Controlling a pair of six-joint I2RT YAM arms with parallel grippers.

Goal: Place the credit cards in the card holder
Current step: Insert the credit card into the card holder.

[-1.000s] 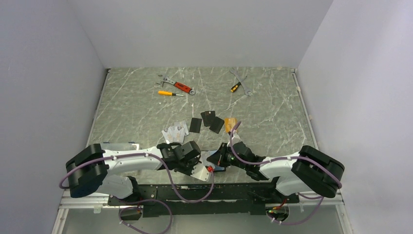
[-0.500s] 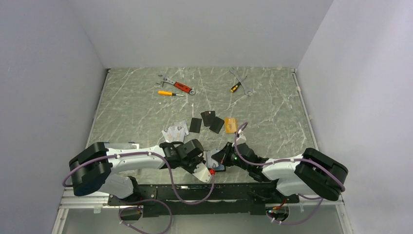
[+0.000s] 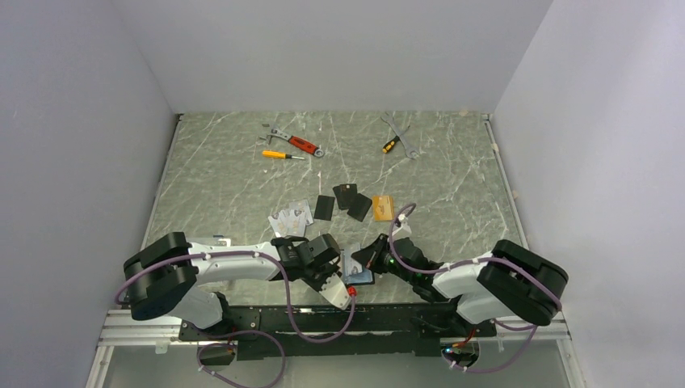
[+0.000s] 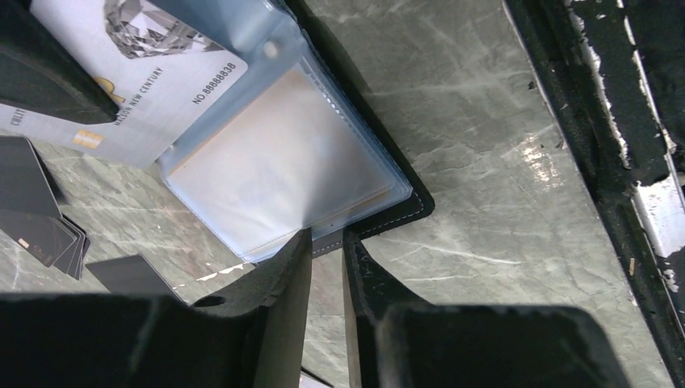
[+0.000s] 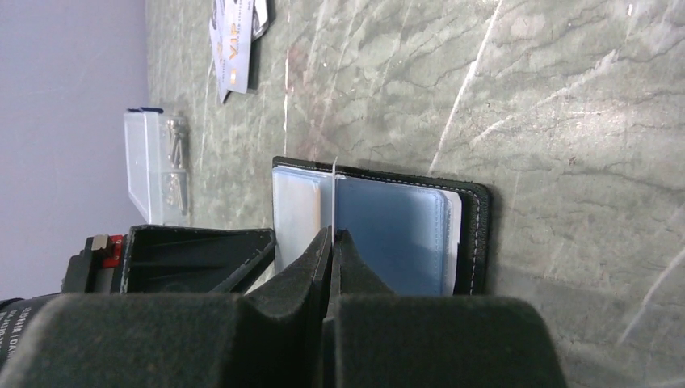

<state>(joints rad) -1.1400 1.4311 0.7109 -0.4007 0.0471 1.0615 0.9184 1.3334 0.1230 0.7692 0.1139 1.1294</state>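
Note:
The card holder (image 3: 356, 267) lies open near the table's front edge, its clear sleeves (image 4: 283, 153) facing up inside black stitched leather (image 5: 478, 234). My left gripper (image 3: 342, 275) is slightly open at the holder's near edge (image 4: 327, 236). My right gripper (image 3: 366, 262) is shut on a silver printed credit card (image 4: 137, 69). That card stands edge-on (image 5: 333, 190) over the sleeves, touching them. More credit cards lie on the table: silver ones (image 3: 291, 217), black ones (image 3: 324, 207) (image 3: 359, 206) and a gold-orange one (image 3: 383, 207).
A red wrench (image 3: 296, 144), a yellow screwdriver (image 3: 283, 154) and a spanner (image 3: 401, 135) lie at the back. A clear plastic box (image 5: 153, 162) sits left of the holder. The black front rail (image 4: 598, 145) runs close beside the holder.
The left gripper has moved right to the holder's edge. The right gripper has brought the silver card down over the holder, whose light sleeves now show open.

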